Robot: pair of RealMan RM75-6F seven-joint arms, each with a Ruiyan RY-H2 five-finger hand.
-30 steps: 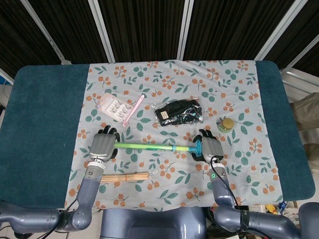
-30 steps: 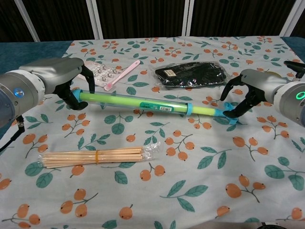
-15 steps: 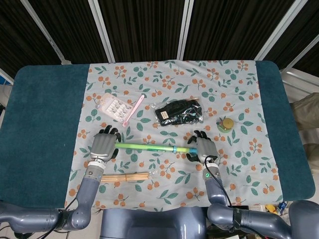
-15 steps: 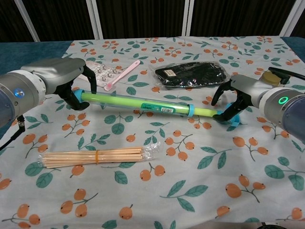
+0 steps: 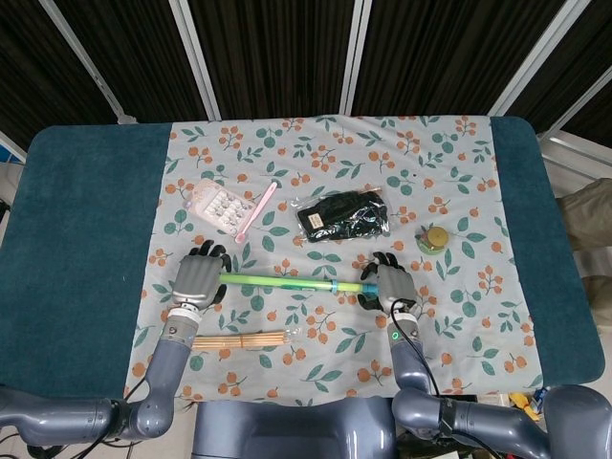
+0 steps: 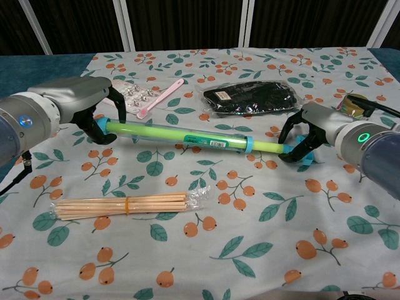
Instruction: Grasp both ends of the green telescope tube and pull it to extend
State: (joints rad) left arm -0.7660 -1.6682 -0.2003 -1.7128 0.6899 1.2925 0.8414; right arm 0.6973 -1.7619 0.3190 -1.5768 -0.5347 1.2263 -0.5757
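The green telescope tube (image 5: 287,282) (image 6: 181,134) lies across the flowered cloth, its wide section on the left and a short thin section on the right beyond a blue collar (image 6: 248,143). My left hand (image 5: 198,279) (image 6: 94,107) grips the tube's left end with fingers curled over it. At the other side, my right hand (image 5: 390,285) (image 6: 309,132) grips the blue end cap, fingers wrapped around it. The tube is held a little above the cloth in the chest view.
A bundle of wooden sticks (image 5: 244,339) (image 6: 125,205) lies just in front of the tube. Behind it are a pink spoon (image 5: 256,212), a card of small studs (image 5: 218,205) and a black pouch (image 5: 342,216). A small yellow jar (image 5: 433,238) stands right of my right hand.
My right hand has moved left toward the left hand. The thin inner section has slid into the wide one, so the tube is shorter. The left hand has stayed put.
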